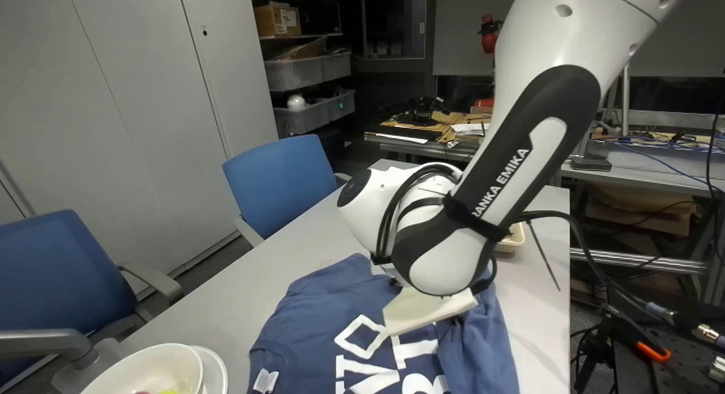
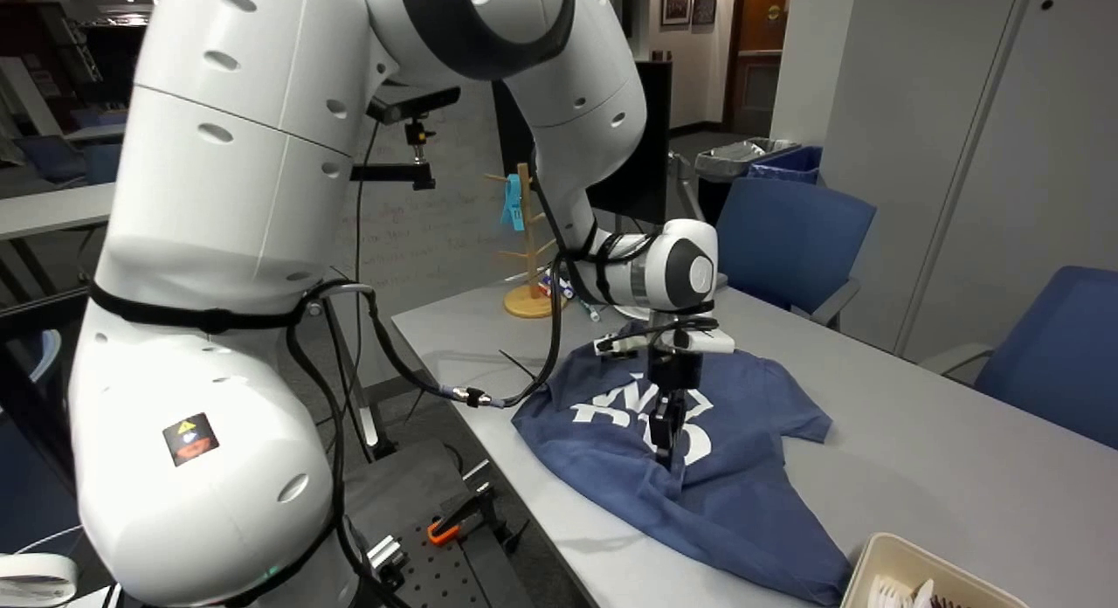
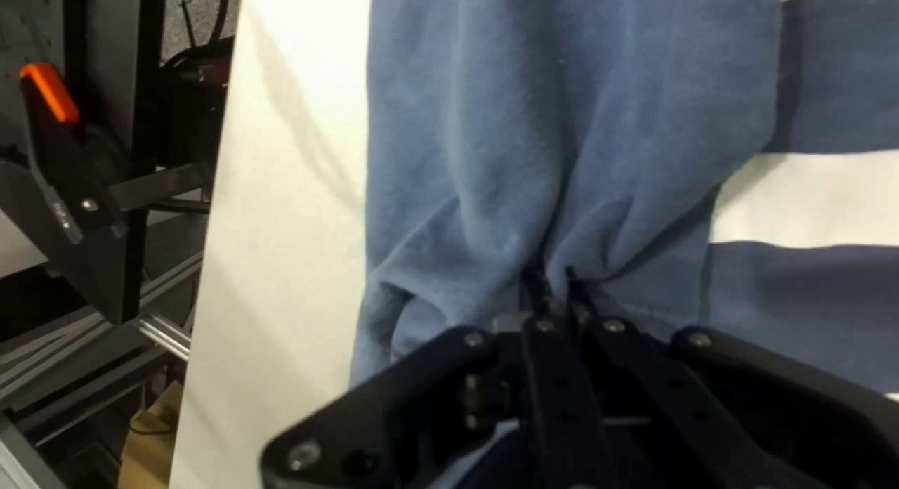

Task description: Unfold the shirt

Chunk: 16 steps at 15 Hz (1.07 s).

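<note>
The navy-blue shirt lies spread on the table with white lettering facing up; it shows in both exterior views (image 1: 317, 320) (image 2: 742, 512). One side is folded over onto the lettering, with loose wrinkles. A collar with a white tag (image 1: 266, 381) shows in an exterior view. My gripper (image 2: 668, 451) points down at the folded part, near the table edge by the robot base. In the wrist view the fingertips (image 3: 553, 282) are close together with a pinched fold of the shirt (image 3: 484, 124) between them. In an exterior view the arm and a pale plate hide the fingers.
A cream tray with plastic cutlery (image 2: 882, 551) stands by the shirt's lower end. A white bowl (image 1: 190, 354) on a plate stands beyond the collar. A wooden peg stand (image 2: 528, 250) and markers stand at the table's far end. Blue chairs (image 2: 790, 232) line the far side.
</note>
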Each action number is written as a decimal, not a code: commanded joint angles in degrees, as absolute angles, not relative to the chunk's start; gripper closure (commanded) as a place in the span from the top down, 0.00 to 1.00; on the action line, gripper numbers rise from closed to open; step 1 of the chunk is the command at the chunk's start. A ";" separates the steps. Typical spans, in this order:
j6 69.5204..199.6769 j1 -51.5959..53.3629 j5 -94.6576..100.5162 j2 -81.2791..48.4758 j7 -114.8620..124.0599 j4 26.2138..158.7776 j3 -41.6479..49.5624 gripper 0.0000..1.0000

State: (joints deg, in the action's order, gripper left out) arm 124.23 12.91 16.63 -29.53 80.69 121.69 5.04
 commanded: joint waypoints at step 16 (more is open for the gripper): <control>123.30 6.56 32.85 -13.32 58.54 144.74 7.15 0.01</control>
